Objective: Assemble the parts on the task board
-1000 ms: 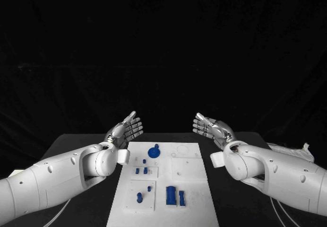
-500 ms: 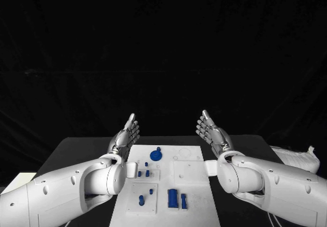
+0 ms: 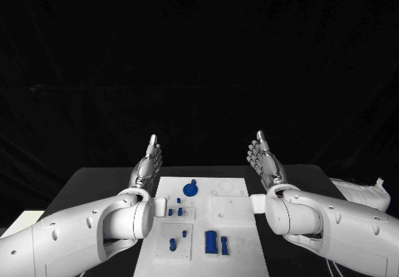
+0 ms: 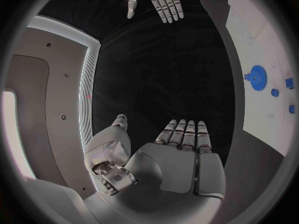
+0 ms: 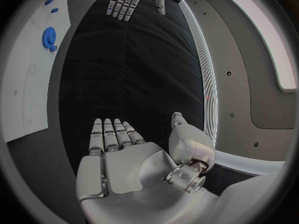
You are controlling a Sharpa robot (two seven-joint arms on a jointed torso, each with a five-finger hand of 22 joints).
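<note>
Flanking task board [image 3: 203, 222], left hand [image 3: 146, 167], right hand [image 3: 265, 160], fingers straight, holding nothing

**Board partly lost behind the forearms**

You see the task board [image 3: 202, 222] with its side edges covered by both forearms and its near end cut by the frame; its small blue parts [image 3: 214, 240] are too tiny to identify.

Black table [image 3: 91, 182]; crumpled white bag [image 3: 364, 192] at its right edge.
</note>
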